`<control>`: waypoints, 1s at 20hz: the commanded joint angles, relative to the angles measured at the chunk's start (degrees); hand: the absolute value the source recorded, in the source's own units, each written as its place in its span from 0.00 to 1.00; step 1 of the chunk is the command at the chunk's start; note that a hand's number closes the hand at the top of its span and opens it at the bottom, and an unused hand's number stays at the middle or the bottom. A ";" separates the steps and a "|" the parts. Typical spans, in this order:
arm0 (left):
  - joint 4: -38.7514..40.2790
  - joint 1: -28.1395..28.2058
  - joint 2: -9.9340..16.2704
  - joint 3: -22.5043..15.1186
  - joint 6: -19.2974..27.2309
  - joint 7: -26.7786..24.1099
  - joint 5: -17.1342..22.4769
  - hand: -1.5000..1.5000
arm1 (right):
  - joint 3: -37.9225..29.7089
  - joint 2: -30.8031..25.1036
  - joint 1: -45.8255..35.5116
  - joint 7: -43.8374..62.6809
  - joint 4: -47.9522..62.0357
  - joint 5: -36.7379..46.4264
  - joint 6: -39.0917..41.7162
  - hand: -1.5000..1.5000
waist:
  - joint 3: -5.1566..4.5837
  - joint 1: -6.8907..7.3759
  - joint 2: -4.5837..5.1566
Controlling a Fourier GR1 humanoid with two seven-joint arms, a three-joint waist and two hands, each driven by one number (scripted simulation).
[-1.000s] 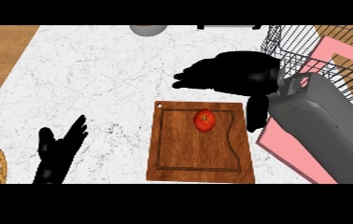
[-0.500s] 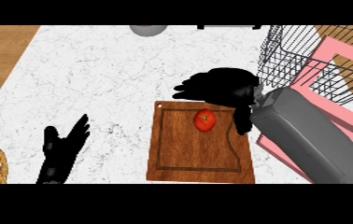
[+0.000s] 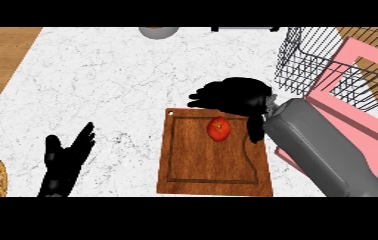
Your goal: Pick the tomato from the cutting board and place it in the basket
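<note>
Hovering just above the tomato (image 3: 219,129), the right hand (image 3: 235,95) spreads its fingers, holding nothing. The tomato lies on the cutting board (image 3: 210,169), not yet lifted. The basket (image 3: 319,59) waits beyond the hand. The left hand (image 3: 65,160) rests open on the bench (image 3: 111,84).

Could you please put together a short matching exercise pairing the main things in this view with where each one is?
Things:
1. tomato
2. basket
3. left hand
4. right hand

Places:
A. upper right of the counter, on a pink mat
B. lower left, open, fingers up
C. on the cutting board, near its far edge
D. over the board's far edge, beside the tomato

Pairs: 1-C, 2-A, 3-B, 4-D
</note>
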 commanded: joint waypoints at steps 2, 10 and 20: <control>-0.29 3.41 -1.32 -0.81 -0.80 0.46 -1.22 0.50 | -0.54 1.85 1.57 -3.06 3.89 3.84 -3.26 0.00 | -0.51 0.01 0.25; 2.15 1.31 -0.45 3.03 -4.06 0.52 -0.47 0.50 | 1.24 5.87 5.70 -5.22 6.93 9.93 -9.21 0.00 | -0.52 -0.06 0.29; 3.73 -0.17 -2.22 3.80 -3.23 0.02 -3.72 0.50 | 1.11 10.86 2.49 -3.00 17.00 17.86 -10.81 0.00 | -0.53 0.10 0.40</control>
